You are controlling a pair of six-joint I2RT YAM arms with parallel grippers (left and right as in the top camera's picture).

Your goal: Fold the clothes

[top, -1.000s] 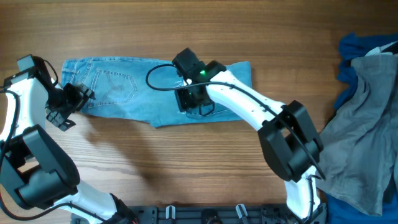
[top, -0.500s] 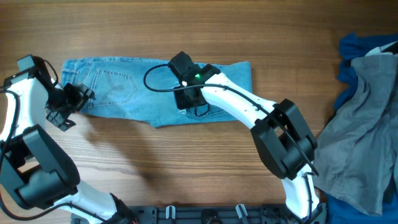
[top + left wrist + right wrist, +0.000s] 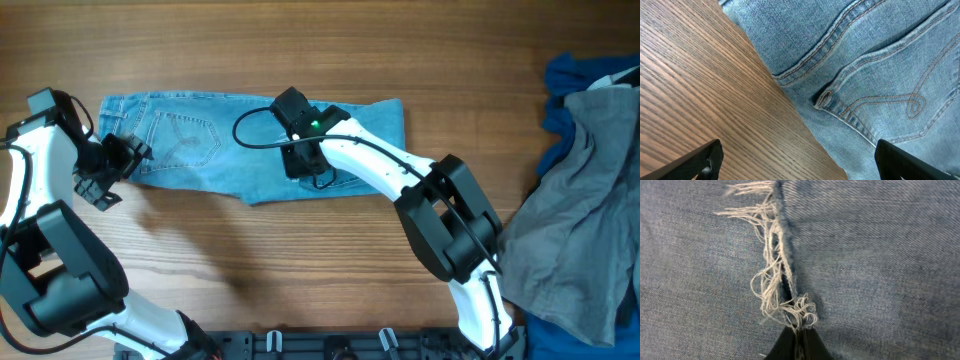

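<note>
Currently, frayed hem (image 3: 782,287) of light blue denim jeans (image 3: 190,160) is pinched between right jaws; left jaws spread. Slip risked if only threads are caught.

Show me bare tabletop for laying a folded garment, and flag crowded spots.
Free: the wide strip of table beyond the jeans, and the wood in front of them between the left arm and right arm. Crowded: the right end under the heap of clothes.
</note>
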